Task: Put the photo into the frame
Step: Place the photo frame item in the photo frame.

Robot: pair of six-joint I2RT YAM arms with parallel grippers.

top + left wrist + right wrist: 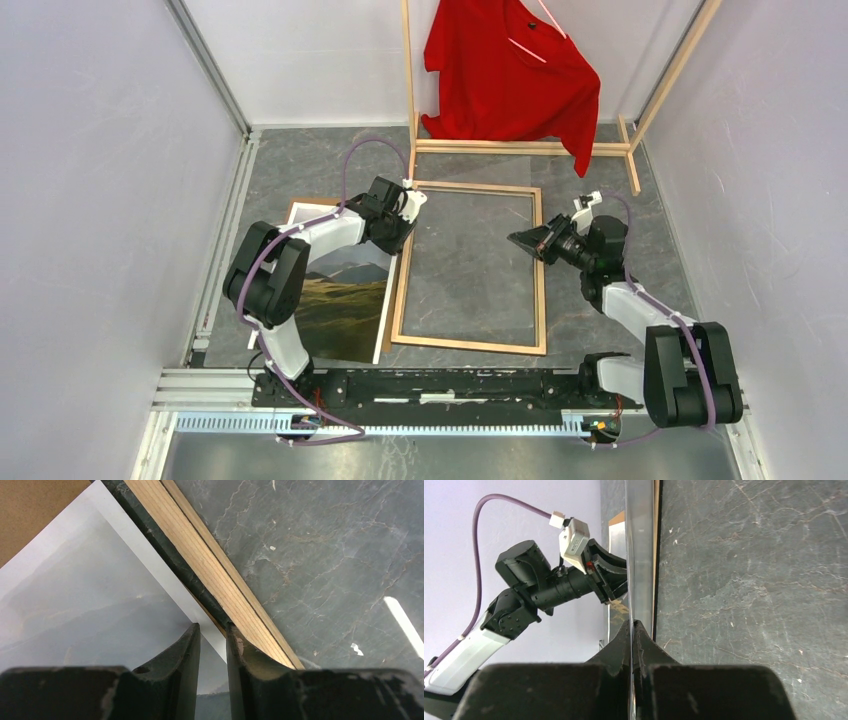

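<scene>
Grey marble-patterned tabletop (300, 170); at its far edge, beyond the frame, a light wooden clothes rack (520, 147) carrying a red shirt (500, 70). The large thin-railed rectangular picture frame (470, 346) lies mid-table with its light wood back up. A black edge shows along the rails, and the grey table shows through the opening. The large rectangular paper print of mountains (345, 300) lies picture side up just left of the frame, its right edge against the frame's left rail. It shows pale cloudy sky at the far end, green-brown hills nearer, and a thin white border. It rests on a thin brown backing board (35, 510) that pokes out along the far edge and the right edge. Left gripper (212, 629) is at the frame's left rail near the far corner; its fingers stand a narrow gap apart, with the photo's white border visible in the gap. Right gripper (632, 626) is at the frame's right rail, fingers pressed together on a thin glossy grey edge there. Cannot tell whether that edge is glazing or rail.
</scene>
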